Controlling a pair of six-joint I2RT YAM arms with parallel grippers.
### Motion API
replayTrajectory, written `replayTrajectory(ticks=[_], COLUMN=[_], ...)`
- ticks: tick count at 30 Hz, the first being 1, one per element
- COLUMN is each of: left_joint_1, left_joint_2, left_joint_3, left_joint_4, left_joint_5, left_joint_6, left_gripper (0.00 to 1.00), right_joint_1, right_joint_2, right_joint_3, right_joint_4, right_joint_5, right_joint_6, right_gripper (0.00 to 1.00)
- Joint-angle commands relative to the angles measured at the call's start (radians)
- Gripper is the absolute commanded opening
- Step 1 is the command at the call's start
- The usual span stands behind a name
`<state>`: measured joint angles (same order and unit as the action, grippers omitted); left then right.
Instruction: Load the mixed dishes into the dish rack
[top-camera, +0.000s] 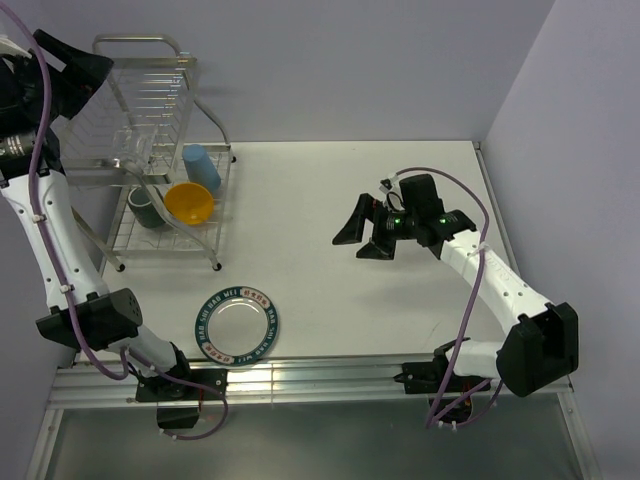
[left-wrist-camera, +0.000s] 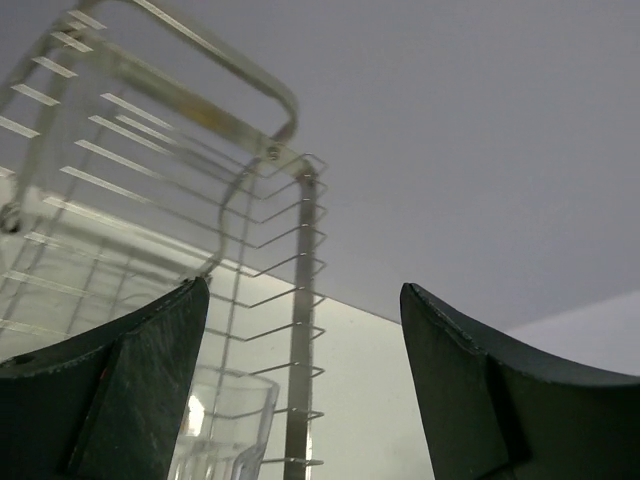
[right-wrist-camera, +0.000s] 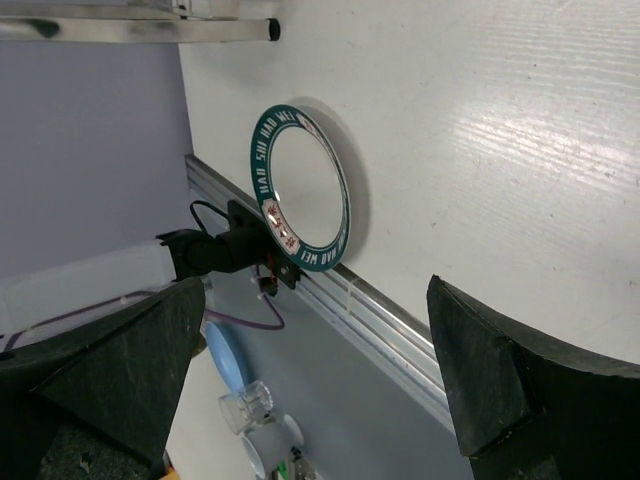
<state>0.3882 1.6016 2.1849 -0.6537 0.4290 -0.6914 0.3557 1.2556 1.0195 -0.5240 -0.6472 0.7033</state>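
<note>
The chrome wire dish rack (top-camera: 160, 120) stands at the far left. It holds the dark green-grey mug (top-camera: 148, 208), the orange-yellow bowl (top-camera: 189, 202), the light blue cup (top-camera: 201, 167) and the small clear glass (top-camera: 133, 150). The silver plate with the dark green lettered rim (top-camera: 237, 324) lies flat on the table near the front edge, apart from the rack. My left gripper (top-camera: 85, 70) is open and empty, high beside the rack's top; its view shows the rack (left-wrist-camera: 298, 260) and the glass (left-wrist-camera: 225, 425). My right gripper (top-camera: 350, 247) is open and empty above mid-table; its view shows the plate (right-wrist-camera: 300, 185).
An aluminium rail (top-camera: 320, 375) runs along the table's near edge. Walls close the back and the right side. In the right wrist view, a spare clear glass (right-wrist-camera: 245, 403) and a pale blue dish (right-wrist-camera: 225, 355) lie below the table's edge.
</note>
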Motion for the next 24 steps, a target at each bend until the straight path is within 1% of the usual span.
replayTrajectory(ticks=[1, 2, 3, 6, 9, 12, 13, 15, 17, 21, 24], left_joint_1=[-0.006, -0.009, -0.015, -0.017, -0.017, -0.015, -0.017, -0.017, -0.017, -0.015, -0.017], left_joint_2=[-0.002, -0.002, 0.000, 0.015, 0.014, -0.015, -0.025, -0.058, -0.089, -0.126, -0.152], left_joint_3=[-0.069, -0.080, -0.083, -0.070, -0.089, -0.164, -0.213, -0.276, -0.304, -0.323, -0.361], left_joint_4=[0.225, 0.255, 0.273, 0.247, 0.232, 0.209, 0.201, 0.174, 0.146, 0.089, 0.101], left_joint_5=[0.213, 0.270, 0.286, 0.316, 0.353, 0.384, 0.393, 0.398, 0.387, 0.338, 0.338], left_joint_6=[0.030, 0.038, 0.055, 0.128, 0.194, 0.269, 0.300, 0.328, 0.372, 0.441, 0.449], left_gripper=[0.82, 0.79, 0.79, 0.80, 0.80, 0.78, 0.77, 0.75, 0.72, 0.71, 0.71], right_joint_1=[0.009, 0.020, 0.044, 0.069, 0.081, 0.115, 0.123, 0.138, 0.149, 0.161, 0.173], right_joint_2=[-0.038, -0.047, -0.051, -0.067, -0.077, -0.081, -0.082, -0.078, -0.067, -0.042, -0.022], right_joint_3=[0.063, 0.062, 0.057, 0.027, 0.025, 0.037, 0.040, 0.039, 0.039, 0.050, 0.060], right_joint_4=[-0.059, -0.074, -0.079, -0.083, -0.106, -0.142, -0.146, -0.151, -0.149, -0.140, -0.140], right_joint_5=[0.000, 0.004, 0.015, 0.017, 0.035, 0.070, 0.081, 0.090, 0.089, 0.078, 0.073], right_joint_6=[-0.047, -0.056, -0.060, -0.070, -0.093, -0.125, -0.133, -0.143, -0.149, -0.149, -0.143], right_gripper=[1.00, 1.00, 1.00, 1.00, 1.00, 1.00, 1.00, 1.00, 1.00, 1.00, 1.00])
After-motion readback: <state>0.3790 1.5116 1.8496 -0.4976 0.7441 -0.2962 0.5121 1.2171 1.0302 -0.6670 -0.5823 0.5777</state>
